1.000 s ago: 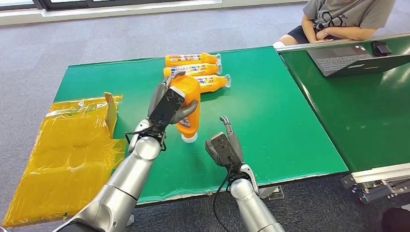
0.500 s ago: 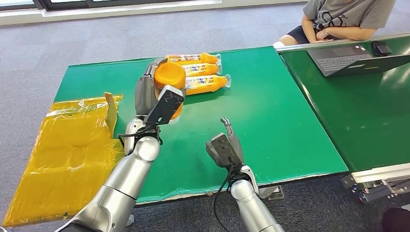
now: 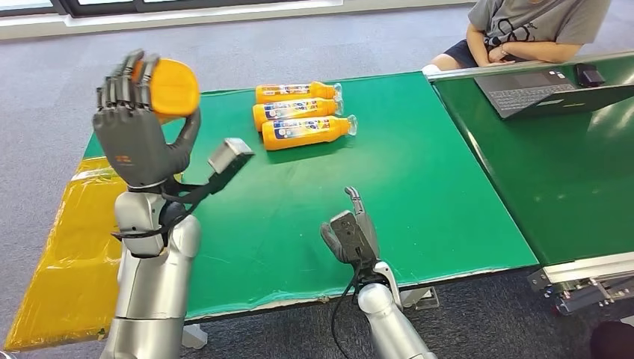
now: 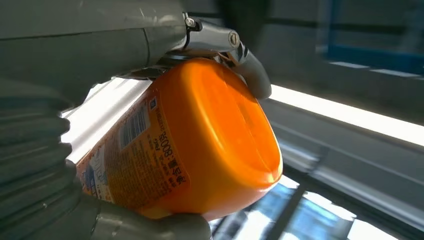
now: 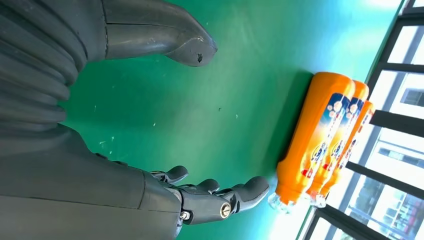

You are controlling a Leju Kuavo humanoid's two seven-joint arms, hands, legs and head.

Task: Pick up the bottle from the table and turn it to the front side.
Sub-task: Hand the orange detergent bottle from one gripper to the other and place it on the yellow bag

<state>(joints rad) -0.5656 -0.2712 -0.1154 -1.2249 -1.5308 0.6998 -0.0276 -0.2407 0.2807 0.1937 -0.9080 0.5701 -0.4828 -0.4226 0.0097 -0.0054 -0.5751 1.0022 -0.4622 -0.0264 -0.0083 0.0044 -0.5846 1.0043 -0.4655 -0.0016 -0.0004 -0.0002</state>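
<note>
An orange bottle is gripped aloft by the left hand high above the green surface, while the right hand is held spread, short of three lying bottles.

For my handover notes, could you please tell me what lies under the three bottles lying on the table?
The three bottles lie side by side directly on the green table. The surface beneath them is bare, with nothing else to be seen under them.
</note>
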